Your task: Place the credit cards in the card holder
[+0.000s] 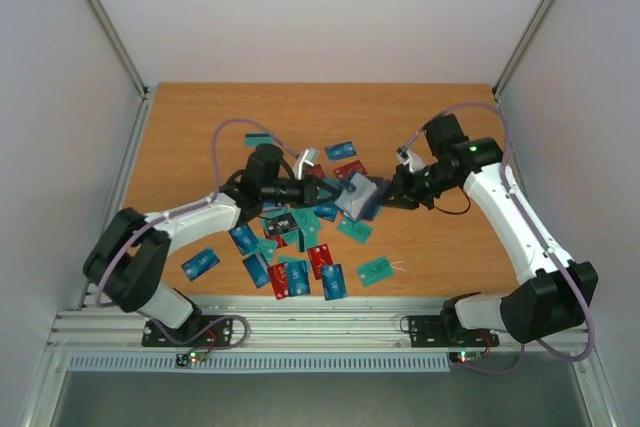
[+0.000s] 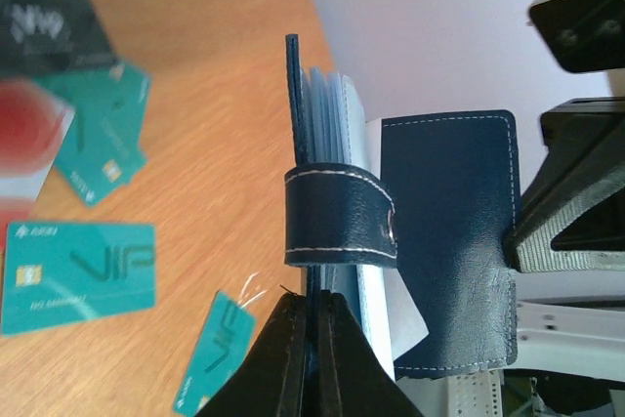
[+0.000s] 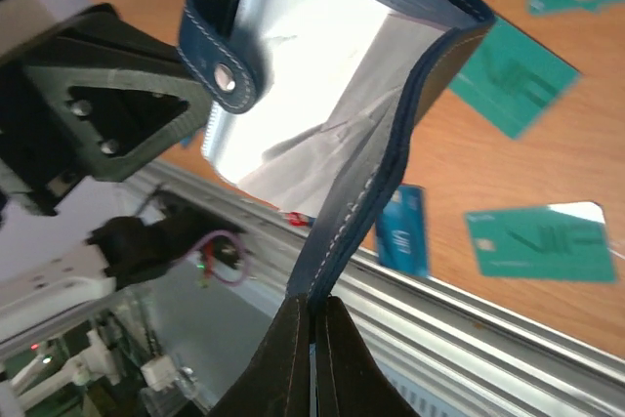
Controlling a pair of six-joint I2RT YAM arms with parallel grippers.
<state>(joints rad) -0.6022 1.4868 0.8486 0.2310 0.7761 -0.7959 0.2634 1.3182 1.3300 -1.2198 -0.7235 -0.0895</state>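
The card holder [image 1: 360, 197], dark navy and opened, hangs above the table between both grippers. My left gripper [image 1: 320, 190] is shut on one cover edge; in the left wrist view its fingers [image 2: 314, 298] pinch that edge below the clasp strap [image 2: 342, 217]. My right gripper [image 1: 393, 192] is shut on the other cover; in the right wrist view [image 3: 314, 302] it pinches the navy edge under the clear sleeves [image 3: 312, 75]. Many credit cards [image 1: 290, 247] in blue, teal, red and black lie scattered below. Teal cards [image 2: 78, 275] [image 3: 542, 241] lie flat on the wood.
A teal card [image 1: 375, 269] and a blue card [image 1: 200, 263] lie apart near the front. One blue card and one teal card lie farther back. An aluminium rail [image 1: 300, 332] runs along the near edge. White walls stand on three sides.
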